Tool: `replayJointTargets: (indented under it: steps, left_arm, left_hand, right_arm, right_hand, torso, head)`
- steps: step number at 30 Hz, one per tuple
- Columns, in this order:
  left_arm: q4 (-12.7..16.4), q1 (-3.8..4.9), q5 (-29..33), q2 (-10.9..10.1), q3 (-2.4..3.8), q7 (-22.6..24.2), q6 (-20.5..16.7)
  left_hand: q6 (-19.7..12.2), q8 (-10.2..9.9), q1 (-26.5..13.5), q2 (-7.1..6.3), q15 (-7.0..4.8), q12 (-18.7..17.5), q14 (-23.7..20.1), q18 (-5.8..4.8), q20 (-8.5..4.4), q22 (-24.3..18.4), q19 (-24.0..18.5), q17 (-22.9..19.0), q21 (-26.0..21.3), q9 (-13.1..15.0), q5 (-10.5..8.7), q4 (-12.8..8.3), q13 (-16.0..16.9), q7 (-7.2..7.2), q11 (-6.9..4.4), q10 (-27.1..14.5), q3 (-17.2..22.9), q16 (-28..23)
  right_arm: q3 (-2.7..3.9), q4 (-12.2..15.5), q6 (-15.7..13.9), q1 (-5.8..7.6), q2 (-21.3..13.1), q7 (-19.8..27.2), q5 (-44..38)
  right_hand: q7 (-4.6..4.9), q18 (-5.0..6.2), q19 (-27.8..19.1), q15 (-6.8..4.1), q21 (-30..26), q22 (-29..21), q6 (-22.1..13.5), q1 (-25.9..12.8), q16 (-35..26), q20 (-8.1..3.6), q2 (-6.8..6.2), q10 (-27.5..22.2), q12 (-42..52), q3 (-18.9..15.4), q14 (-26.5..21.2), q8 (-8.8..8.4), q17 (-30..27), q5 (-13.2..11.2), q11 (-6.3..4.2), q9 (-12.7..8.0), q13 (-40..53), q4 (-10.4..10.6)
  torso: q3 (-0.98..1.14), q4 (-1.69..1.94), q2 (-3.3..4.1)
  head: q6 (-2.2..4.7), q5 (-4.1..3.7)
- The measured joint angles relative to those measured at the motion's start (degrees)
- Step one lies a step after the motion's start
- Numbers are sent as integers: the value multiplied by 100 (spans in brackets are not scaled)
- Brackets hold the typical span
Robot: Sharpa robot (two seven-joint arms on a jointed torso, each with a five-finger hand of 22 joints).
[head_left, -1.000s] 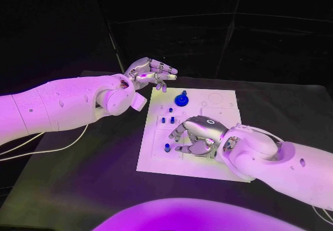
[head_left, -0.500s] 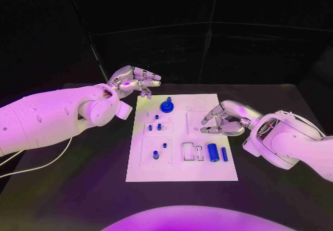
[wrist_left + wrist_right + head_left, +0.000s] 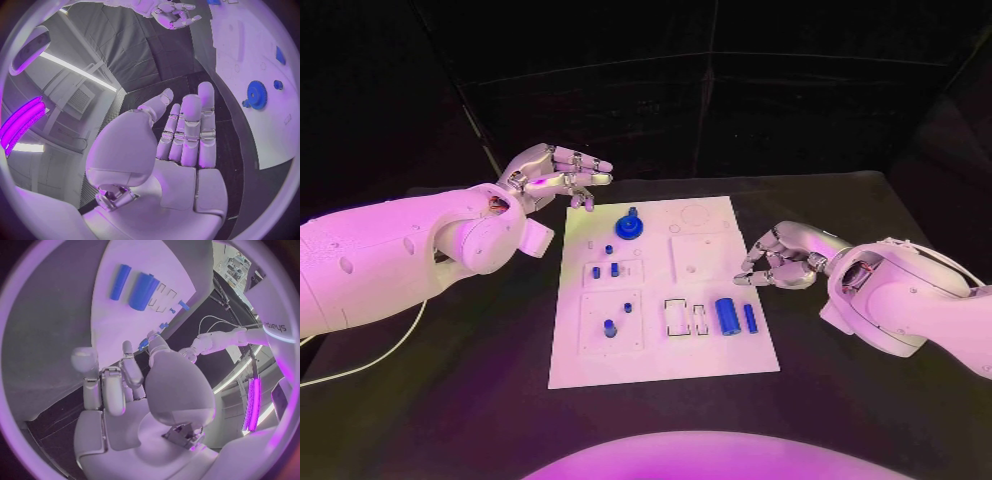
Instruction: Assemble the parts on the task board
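Task board (image 3: 661,350) lies white in the middle of the black counter (image 3: 473,400), carrying a blue gear (image 3: 629,228) and two blue cylinders (image 3: 728,316). Left hand (image 3: 557,177) hovers near its far corner, fingers spread, empty. Right hand (image 3: 783,257) sits beside its right edge, fingers curled, empty.

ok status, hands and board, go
Left hand empty, fingers apart, off the task board's far left corner. Right hand empty, fingers curled, beside its right edge. Blue parts lie on the board, nothing in the way.
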Motion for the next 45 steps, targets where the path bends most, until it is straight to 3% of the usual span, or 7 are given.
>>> replayJointTargets:
  steps: [10, 18, 39, 45]
  left_arm:
    - [5, 0, 0, -13, -2, 0, 0]
    - [4, 0, 0, -19, -3, 0, 0]
    - [16, 0, 0, -52, -3, -2, 1]
    - [19, -1, 0, -56, -3, 0, 0]
  left_hand:
    - [0, 0, 0, 0, 0, 0, 0, 0, 0, 0, 0, 0, 0, 0, 0, 0, 0, 0, 0, 0, 0, 0]
    - [0, 0, 0, 0, 21, 23, -21, 0, 0, -5, 0, -13, -24, 0, 0, 0, 0, 0, 0, 0, 0, 0]
    - [0, 0, 0, 0, 21, 23, -21, 0, 0, -11, 0, -12, -24, 0, 0, 16, 0, 0, 0, 0, -16, 0]
    - [0, 0, 0, 0, 21, 23, -21, 0, 0, -11, 0, -12, -23, 0, 0, 16, 0, 0, 0, 0, -16, 0]
  right_arm:
    - [-33, 81, 121, -129, 77, -313, -430]
    - [-39, 112, 239, -253, 174, -417, -588]
    - [-39, 21, 580, -394, 372, -593, -848]
    - [-39, -38, 689, -456, 463, -629, -923]
  right_hand:
    - [-9, 1, 0, 0, 0, 20, -112, -78, 23, 0, -78, -23, 38, -524, 0, 230, -1, -63, 23, 110, 177, 493]
    - [-9, 2, -1, 0, 2, 39, -112, -84, 23, 0, -84, 9, 126, -694, 0, 349, -1, -63, -10, 167, 323, 686]
    - [-30, 2, -1, 1, 21, 1, -91, -83, 23, 0, -131, 30, 126, -794, 0, 511, -2, -63, -31, 257, 339, 798]
    - [-30, 3, -1, 1, 21, -6, -91, -83, 23, 0, -130, 30, 126, -794, 0, 512, -3, -63, -31, 272, 339, 798]
  torso:
    - [0, 23, 4]
    - [-3, 21, 7]
    - [0, 25, 12]
    - [0, 25, 12]
  head:
    - [1, -49]
    - [-20, -34]
    - [-30, -64]
    - [-43, -16]
